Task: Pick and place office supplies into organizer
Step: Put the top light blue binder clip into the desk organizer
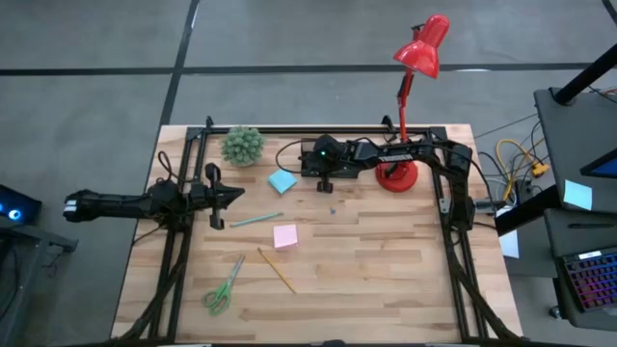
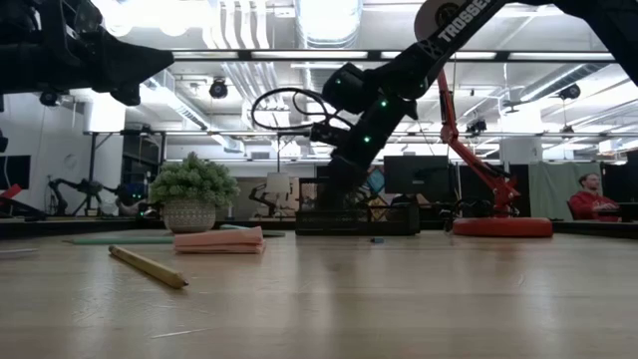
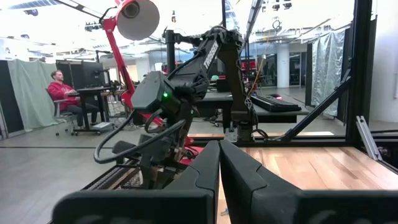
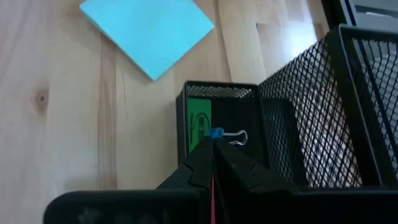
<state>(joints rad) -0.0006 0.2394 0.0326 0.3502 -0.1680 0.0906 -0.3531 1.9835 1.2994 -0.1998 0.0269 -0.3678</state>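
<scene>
My right gripper (image 4: 212, 146) is shut on a tiny blue binder clip (image 4: 216, 132). It hangs over a small compartment of the black mesh organizer (image 4: 311, 118), where a green piece (image 4: 199, 119) lies. In the high view the right arm covers most of the organizer (image 1: 310, 164). A light-blue sticky-note square (image 1: 281, 181) lies beside it. A pink square (image 1: 285, 235), teal pen (image 1: 255, 220), yellow pencil (image 1: 277, 270) and green-handled scissors (image 1: 224, 286) lie flat on the table. My left gripper (image 1: 227, 198) waits shut at the left. My right gripper pinches the clip's blue body (image 4: 215, 133) between its two fingertips, which hide part of it. The fingers slant down from the table's right side. The clip's wire loops (image 4: 237, 137) stick out sideways, and the clip hangs clear above the organizer's small compartment.
A small potted plant (image 1: 242, 146) stands at the far left of the table and a red desk lamp's base (image 1: 397, 176) sits just right of the organizer. A tiny blue piece (image 1: 332, 205) lies on the wood near the organizer. Bare wood stretches toward the near edge.
</scene>
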